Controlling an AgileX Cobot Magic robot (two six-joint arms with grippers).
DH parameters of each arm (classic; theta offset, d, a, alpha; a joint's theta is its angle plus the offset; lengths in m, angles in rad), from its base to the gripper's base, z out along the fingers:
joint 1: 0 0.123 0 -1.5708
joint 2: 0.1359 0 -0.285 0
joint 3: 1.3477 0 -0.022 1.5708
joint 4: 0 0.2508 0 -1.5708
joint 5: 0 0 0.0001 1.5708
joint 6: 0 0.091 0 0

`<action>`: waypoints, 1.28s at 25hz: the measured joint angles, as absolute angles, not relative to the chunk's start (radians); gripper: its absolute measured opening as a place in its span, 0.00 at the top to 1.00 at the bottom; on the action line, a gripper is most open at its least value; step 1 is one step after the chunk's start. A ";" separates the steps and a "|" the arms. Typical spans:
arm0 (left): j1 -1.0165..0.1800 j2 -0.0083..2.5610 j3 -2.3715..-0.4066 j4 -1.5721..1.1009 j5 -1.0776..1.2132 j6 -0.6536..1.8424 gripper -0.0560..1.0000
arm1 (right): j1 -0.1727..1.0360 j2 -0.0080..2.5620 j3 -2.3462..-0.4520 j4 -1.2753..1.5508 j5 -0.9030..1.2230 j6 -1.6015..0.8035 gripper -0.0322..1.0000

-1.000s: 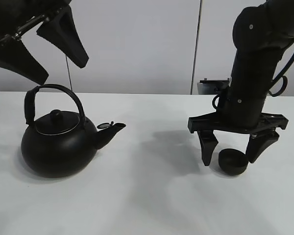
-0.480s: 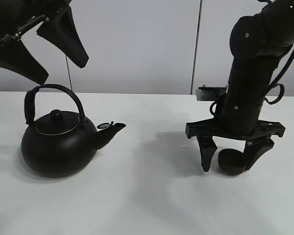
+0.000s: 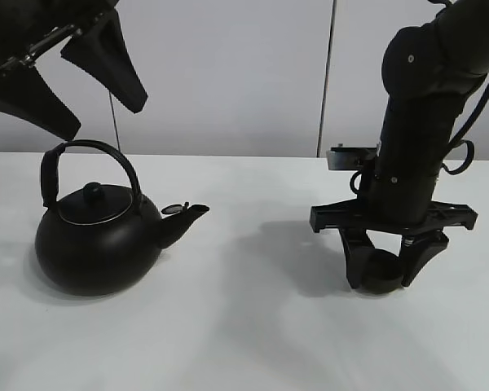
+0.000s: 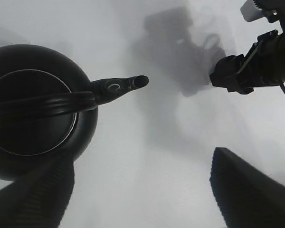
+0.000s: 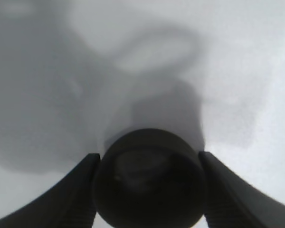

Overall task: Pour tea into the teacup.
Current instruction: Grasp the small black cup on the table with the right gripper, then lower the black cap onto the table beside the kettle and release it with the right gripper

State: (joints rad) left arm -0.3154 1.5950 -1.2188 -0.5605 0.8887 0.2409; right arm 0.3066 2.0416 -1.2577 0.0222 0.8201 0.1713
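Note:
The small black teacup (image 3: 383, 270) sits on the white table (image 3: 253, 326) at the right. My right gripper (image 3: 383, 280) is down around it, with both fingers pressed against its sides. In the right wrist view the teacup (image 5: 149, 180) fills the gap between the two fingers (image 5: 66, 194). The big black kettle (image 3: 98, 236) stands at the left, spout pointing right towards the cup. My left gripper (image 3: 103, 118) hangs open and empty above the kettle's arched handle. In the left wrist view the kettle (image 4: 33, 114) lies below my left gripper (image 4: 142, 159).
A grey wall with a vertical seam (image 3: 326, 81) stands behind the table. A small grey block (image 3: 350, 155) is part of the right arm. Bare tabletop lies between the kettle's spout and the cup.
The right gripper's fingers have closed from wide apart onto the teacup's sides, and the arm has shifted slightly down. The left gripper and kettle have not moved.

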 joint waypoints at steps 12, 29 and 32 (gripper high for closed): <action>-0.315 1.595 -1.219 -0.561 0.889 0.241 0.41 | 0.307 2.028 -1.258 0.023 0.841 0.175 0.58; -0.315 1.595 -1.219 -0.561 0.889 0.241 0.41 | 0.307 1.989 -1.404 0.136 0.978 0.175 0.58; -0.315 1.595 -1.219 -0.561 0.889 0.241 0.41 | 0.310 1.992 -1.410 0.174 0.993 0.167 0.58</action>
State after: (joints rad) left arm -0.3154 1.5950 -1.2188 -0.5605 0.8887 0.2409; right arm 0.3097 1.9922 -1.4102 0.1738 0.9926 0.1672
